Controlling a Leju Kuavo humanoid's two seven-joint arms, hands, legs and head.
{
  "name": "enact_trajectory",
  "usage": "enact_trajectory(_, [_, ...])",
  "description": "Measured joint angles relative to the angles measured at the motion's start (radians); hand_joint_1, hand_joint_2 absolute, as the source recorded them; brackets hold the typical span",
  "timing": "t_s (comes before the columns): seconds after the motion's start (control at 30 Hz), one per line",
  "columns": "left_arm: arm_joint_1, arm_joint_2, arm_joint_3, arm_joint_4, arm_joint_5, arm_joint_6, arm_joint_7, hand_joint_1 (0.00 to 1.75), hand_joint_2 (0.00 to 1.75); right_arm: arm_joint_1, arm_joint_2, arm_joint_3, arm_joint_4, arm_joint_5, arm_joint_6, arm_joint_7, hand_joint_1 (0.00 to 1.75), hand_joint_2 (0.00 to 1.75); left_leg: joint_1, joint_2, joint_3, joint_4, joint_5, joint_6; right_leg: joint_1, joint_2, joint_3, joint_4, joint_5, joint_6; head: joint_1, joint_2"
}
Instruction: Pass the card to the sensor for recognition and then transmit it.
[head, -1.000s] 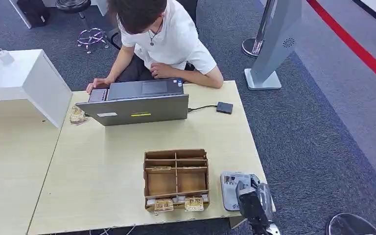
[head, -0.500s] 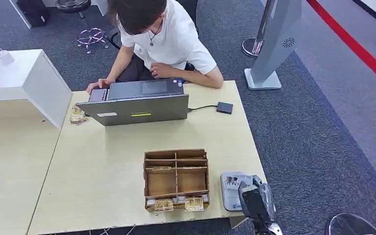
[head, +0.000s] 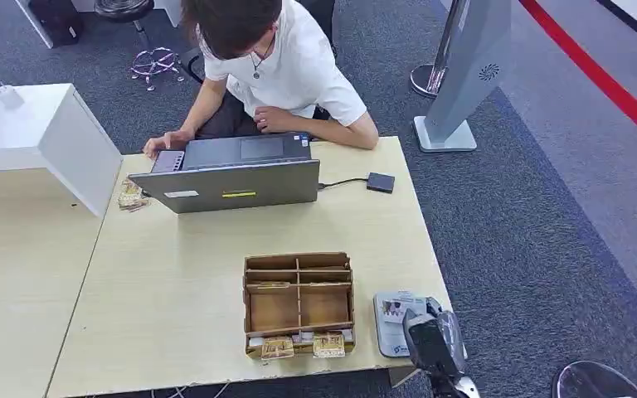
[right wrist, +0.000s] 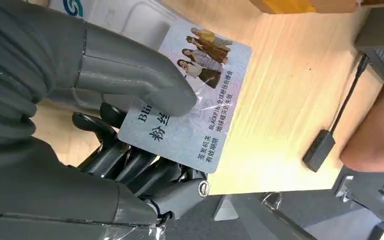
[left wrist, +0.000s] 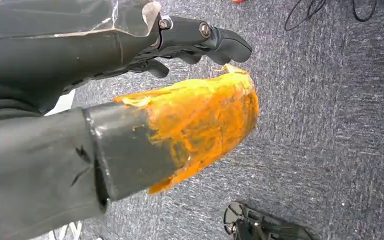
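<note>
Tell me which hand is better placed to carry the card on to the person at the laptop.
The right hand: its thumb and fingers already pinch the card above the table's near right corner. The left hand hangs over the carpet, holding nothing.

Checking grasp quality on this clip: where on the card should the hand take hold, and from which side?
At one short end, as the right hand does: thumb on the printed face, fingers beneath the card. It is thin and flat, so pinching across its faces leaves the far end free.
</note>
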Motion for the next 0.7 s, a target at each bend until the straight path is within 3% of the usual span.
enact_trajectory(0.7, [0.001,0.001,0.008,0.000,0.001,0.000,0.000,0.00,0.00,0.035,0.000,-0.017,-0.065,0.060,0.013,0.035,1.75,1.75,0.000,0.000,0.000,0.000,0.000,0.000,0.000,0.000,0.000,0.000,0.000,0.000,0.000,0.000])
